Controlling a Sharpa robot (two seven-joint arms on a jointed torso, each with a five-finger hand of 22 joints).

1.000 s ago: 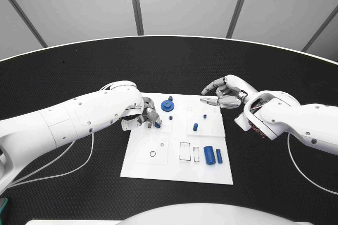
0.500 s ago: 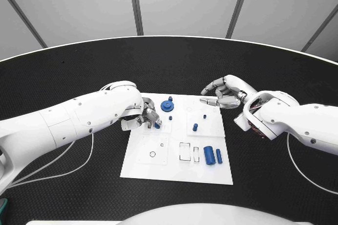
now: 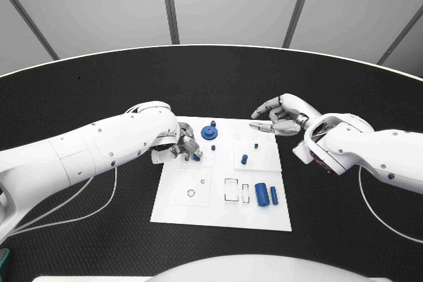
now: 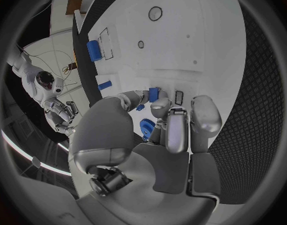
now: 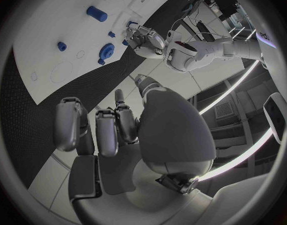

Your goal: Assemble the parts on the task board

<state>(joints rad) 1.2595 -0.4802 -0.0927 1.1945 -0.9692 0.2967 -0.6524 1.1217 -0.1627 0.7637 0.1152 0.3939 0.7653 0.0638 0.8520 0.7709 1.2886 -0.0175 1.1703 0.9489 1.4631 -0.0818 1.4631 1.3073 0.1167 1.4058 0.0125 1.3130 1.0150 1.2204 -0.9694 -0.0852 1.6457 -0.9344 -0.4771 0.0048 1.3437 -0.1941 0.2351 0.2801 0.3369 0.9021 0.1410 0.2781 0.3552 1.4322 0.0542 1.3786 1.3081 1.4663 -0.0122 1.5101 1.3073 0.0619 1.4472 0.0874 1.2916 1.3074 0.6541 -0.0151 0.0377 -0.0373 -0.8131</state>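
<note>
The task board (image 3: 220,218) carries a small blue part (image 3: 197,158) at its far-left, pinched by the left hand (image 3: 183,145). Seating appears in progress; next, press it squarely home. The right hand (image 3: 280,118) hovers empty, fingers apart.

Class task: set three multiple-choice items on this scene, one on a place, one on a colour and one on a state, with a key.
1. Where does the thick blue cylinder lie? A on the black table; B on the task board; C in a hand.
2. The round gear-like part is: A grey; B white; C blue.
3. The right hand: A holds nothing; B grips the cylinder; C presses the gear.
Key: B, it rests on the white plate; C, plainly blue; A, its fingers are bare.
</note>
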